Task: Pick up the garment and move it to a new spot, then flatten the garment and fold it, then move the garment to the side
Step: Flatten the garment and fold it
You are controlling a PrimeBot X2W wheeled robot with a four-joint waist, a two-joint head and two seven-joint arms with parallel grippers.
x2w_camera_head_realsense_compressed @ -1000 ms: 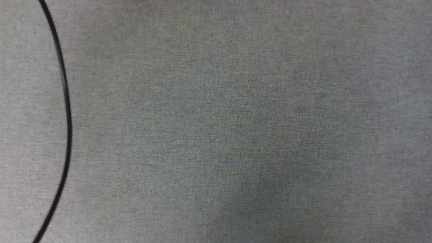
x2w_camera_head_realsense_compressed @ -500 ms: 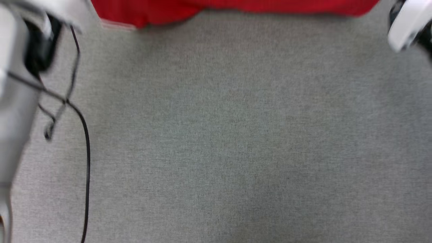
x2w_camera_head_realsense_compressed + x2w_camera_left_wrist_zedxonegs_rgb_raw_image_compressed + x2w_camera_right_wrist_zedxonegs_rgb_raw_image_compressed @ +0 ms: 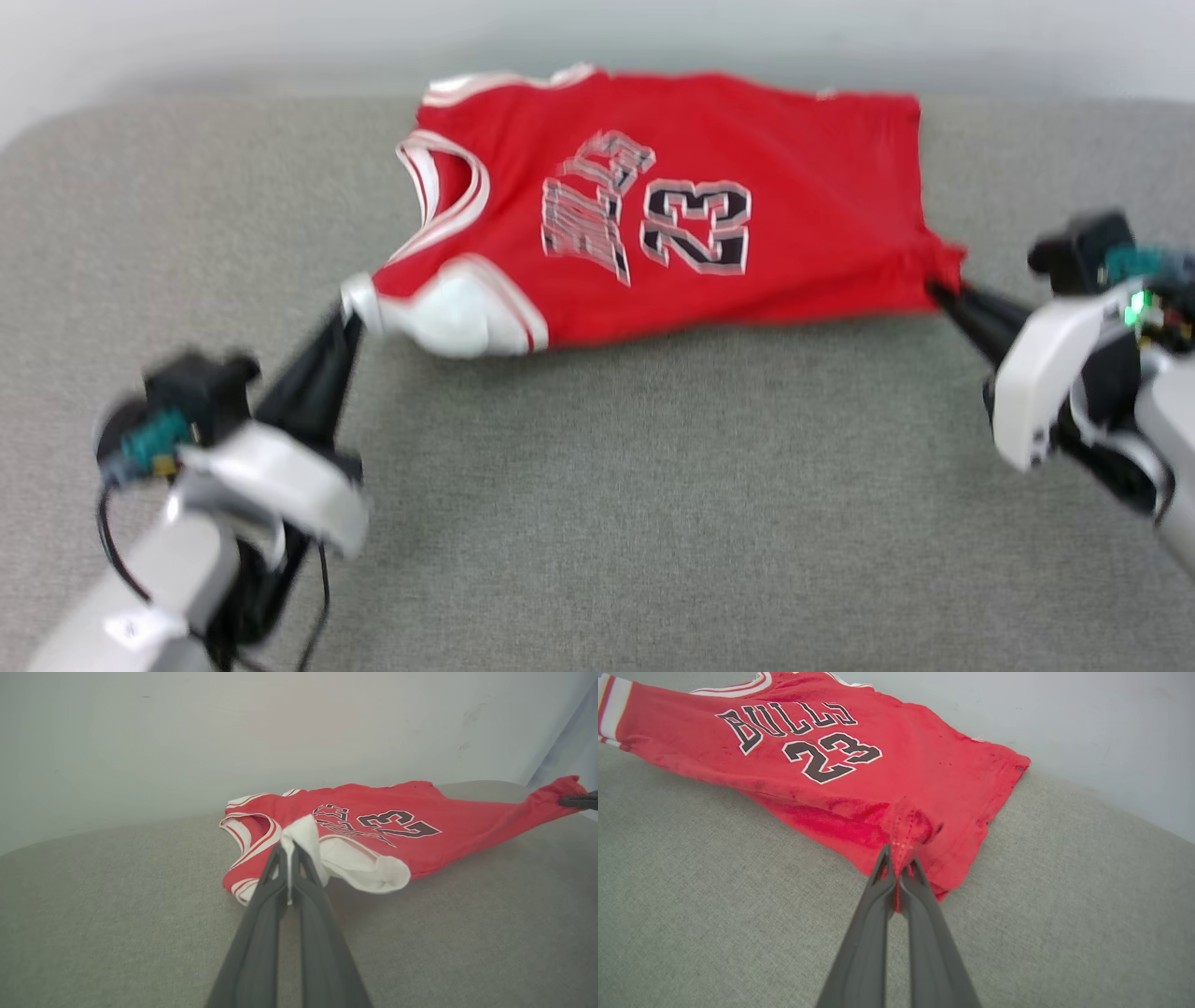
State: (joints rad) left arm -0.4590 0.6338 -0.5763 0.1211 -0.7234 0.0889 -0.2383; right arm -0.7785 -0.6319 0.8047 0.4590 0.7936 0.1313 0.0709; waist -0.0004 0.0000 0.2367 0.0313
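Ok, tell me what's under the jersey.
The grey fabric surface lies under the jersey and shows beside it. Anything directly beneath the cloth is covered and cannot be seen.

The left gripper reaches up from the lower left, fingers pressed together on the garment's white armhole trim. The right gripper reaches in from the right, pinching its hem corner.
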